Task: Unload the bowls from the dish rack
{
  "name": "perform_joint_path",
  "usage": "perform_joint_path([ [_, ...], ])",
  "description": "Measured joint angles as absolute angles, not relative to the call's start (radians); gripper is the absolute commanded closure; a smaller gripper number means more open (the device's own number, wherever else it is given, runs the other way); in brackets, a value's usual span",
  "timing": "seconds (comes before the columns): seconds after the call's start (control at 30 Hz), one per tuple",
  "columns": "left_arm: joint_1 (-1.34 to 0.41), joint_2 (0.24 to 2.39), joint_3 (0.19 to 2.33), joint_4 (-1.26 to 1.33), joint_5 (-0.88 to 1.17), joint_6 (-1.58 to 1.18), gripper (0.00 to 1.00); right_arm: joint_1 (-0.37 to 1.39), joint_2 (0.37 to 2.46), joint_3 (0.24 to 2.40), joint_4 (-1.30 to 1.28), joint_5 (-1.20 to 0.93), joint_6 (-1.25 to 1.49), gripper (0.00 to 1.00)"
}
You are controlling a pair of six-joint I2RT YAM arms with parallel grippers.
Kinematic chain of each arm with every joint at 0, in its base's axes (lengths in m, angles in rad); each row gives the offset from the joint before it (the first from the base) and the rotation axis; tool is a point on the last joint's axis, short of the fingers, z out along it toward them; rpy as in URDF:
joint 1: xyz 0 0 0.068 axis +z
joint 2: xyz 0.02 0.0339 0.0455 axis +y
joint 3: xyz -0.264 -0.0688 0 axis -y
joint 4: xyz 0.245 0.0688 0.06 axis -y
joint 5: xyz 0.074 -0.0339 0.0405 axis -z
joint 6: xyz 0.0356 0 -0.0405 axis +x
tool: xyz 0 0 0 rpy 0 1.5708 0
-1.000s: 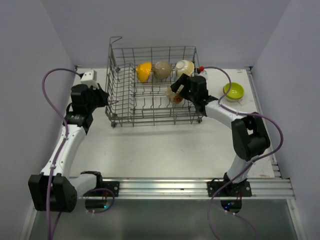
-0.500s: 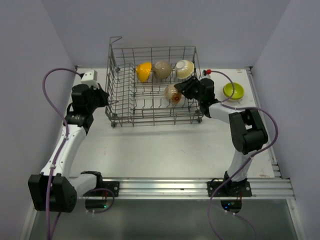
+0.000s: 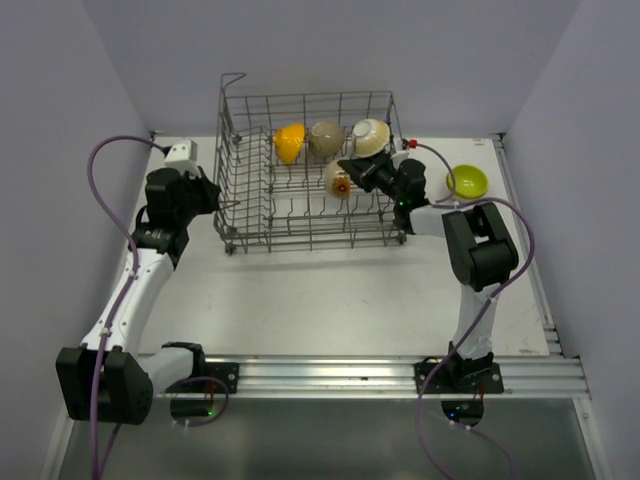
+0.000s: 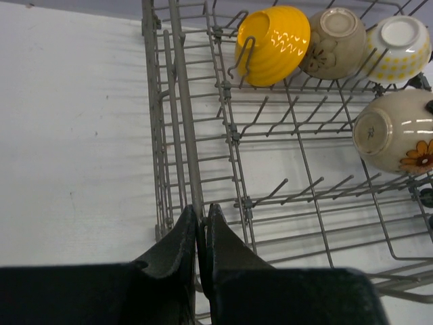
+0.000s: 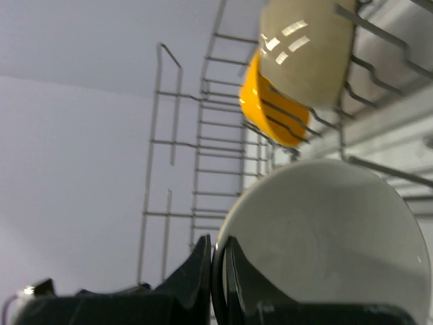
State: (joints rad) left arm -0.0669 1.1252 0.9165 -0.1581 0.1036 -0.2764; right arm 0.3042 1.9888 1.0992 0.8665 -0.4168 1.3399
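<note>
On the white tabletop (image 3: 320, 300), the top view shows the dish rack (image 3: 229, 180) standing toward the far edge, left of centre. Three bowls are lined along its far wall: a yellow bowl (image 3: 289, 142), a beige bowl (image 3: 325, 138) and a checked bowl (image 3: 370, 136). A flowered bowl (image 3: 337, 179) sits nearer, right of the rack's middle, with the right fingers (image 3: 355, 168) reaching over the right wall to it. A green bowl (image 3: 467, 181) rests on the tabletop outside the rack, to its right and apart from it. The left fingers (image 3: 212, 200) are at the rack's left wall. Over at the left wrist, the left fingers (image 4: 179, 244) are clenched tight, with the top rail of the dish rack (image 4: 177, 101) running straight into the slit between them, so they appear to pinch that rail. Beyond them the yellow bowl (image 4: 270, 44), beige bowl (image 4: 336, 42) and checked bowl (image 4: 399, 40) lean on their sides against the tines. The flowered bowl (image 4: 396, 132) lies tipped with its foot ring toward the camera. Bare tabletop (image 4: 74, 135) lies left of the rack. Close up at the right wrist, the right fingers (image 5: 203, 267) are clamped on the rim of the flowered bowl (image 5: 325, 230), one finger on each side of it, and the bowl's pale inside faces the lens. Behind it are the yellow bowl (image 5: 270, 118), the beige bowl (image 5: 308, 54) and the rack's tall grid wall (image 5: 199, 169).
</note>
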Motion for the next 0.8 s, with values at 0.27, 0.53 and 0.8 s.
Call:
perform_joint_path([
  [0.27, -0.069, 1.127, 0.916, -0.154, 0.101, -0.279, 1.00, 0.311, 2.020, 1.234, 1.013, -0.521, 1.483, 1.00],
  [0.53, -0.069, 1.127, 0.916, -0.154, 0.101, -0.278, 1.00, 0.327, 2.018, 1.257, 1.068, -0.596, 1.547, 1.00],
  [0.8, -0.070, 1.126, 0.916, -0.155, 0.100, -0.278, 1.00, 0.290, 1.911, 1.353, 0.831, -0.672, 1.441, 1.00],
])
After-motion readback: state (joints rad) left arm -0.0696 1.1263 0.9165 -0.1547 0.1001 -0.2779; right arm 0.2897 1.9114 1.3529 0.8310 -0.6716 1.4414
